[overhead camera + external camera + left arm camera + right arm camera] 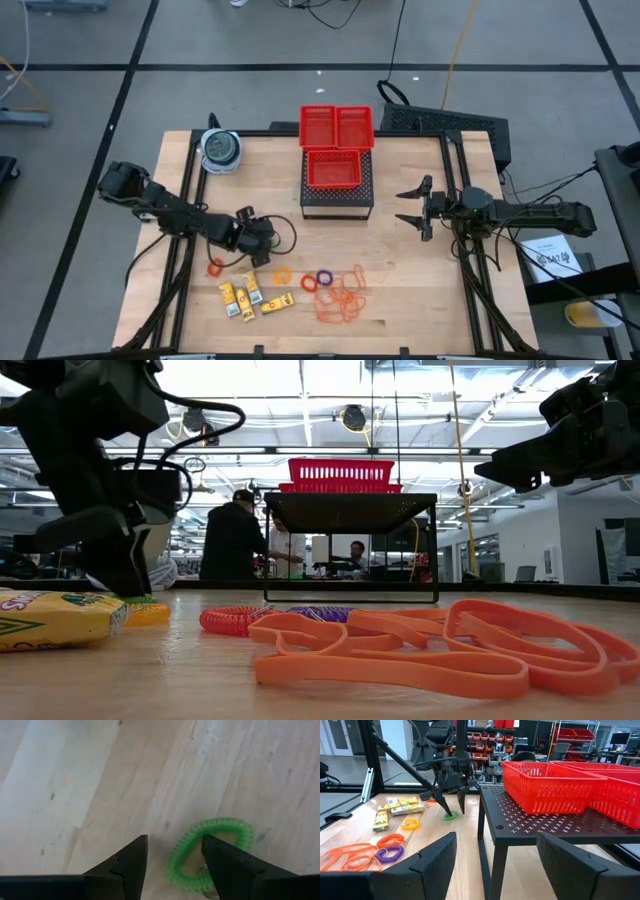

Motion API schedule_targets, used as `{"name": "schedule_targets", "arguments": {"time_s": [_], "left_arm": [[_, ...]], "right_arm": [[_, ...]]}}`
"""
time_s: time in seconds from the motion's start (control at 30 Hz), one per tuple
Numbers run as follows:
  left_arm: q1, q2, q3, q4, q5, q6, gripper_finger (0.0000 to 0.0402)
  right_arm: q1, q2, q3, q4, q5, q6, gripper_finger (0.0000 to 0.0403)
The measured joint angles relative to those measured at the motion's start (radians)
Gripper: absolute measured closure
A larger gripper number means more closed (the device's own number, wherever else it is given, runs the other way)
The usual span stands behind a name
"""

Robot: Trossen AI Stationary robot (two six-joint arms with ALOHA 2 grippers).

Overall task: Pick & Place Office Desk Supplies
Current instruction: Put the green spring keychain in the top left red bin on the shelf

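None of the supplies look sorted yet: rings, bands [340,298] and packets [250,297] lie loose on my desk [400,280], baskets [337,145] appear empty, left hand [172,857] spread over the green ring [210,852], right hand [418,207] apart, waiting.

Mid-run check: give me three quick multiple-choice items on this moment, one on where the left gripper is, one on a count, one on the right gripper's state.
1. The left gripper is down over which item?
A. the green ring
B. the purple ring
C. a rubber band

2. How many red baskets sit on the black stand?
A. one
B. three
C. five

3. The right gripper is:
A. shut on a packet
B. open, holding nothing
C. inside a basket

Answers:
1. A, since the left wrist view shows one finger inside the green loop and one outside.
2. B, since the high view shows two behind and one in front.
3. B, since its fingers are spread above bare table right of the stand.
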Motion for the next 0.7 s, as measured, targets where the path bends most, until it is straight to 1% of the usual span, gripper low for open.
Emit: {"name": "schedule_targets", "arguments": {"time_s": [0.17, 0.27, 0.37, 0.57, 0.6, 0.63, 0.7], "left_arm": [[0.015, 0.034, 0.001, 0.020, 0.010, -0.003, 0.0200], [0.017, 0.036, -0.001, 0.045, 0.011, 0.000, 0.0216], [0.018, 0.035, -0.002, 0.056, 0.028, 0.000, 0.0253], [0.019, 0.035, -0.003, 0.063, 0.055, 0.000, 0.0367], [0.019, 0.035, -0.003, 0.063, 0.054, 0.001, 0.0380], [0.019, 0.035, -0.003, 0.065, 0.053, -0.004, 0.0386], [0.019, 0.035, -0.004, 0.083, 0.044, -0.007, 0.0380]], "right_arm": [[0.000, 0.000, 0.000, 0.000, 0.000, 0.000, 0.0136], [0.000, 0.000, 0.000, 0.000, 0.000, 0.000, 0.0135], [0.000, 0.000, 0.000, 0.000, 0.000, 0.000, 0.0136], [0.000, 0.000, 0.000, 0.000, 0.000, 0.000, 0.0135], [0.000, 0.000, 0.000, 0.000, 0.000, 0.000, 0.0135], [0.000, 0.000, 0.000, 0.000, 0.000, 0.000, 0.0135], [0.000, 0.000, 0.000, 0.000, 0.000, 0.000, 0.0136]]}}
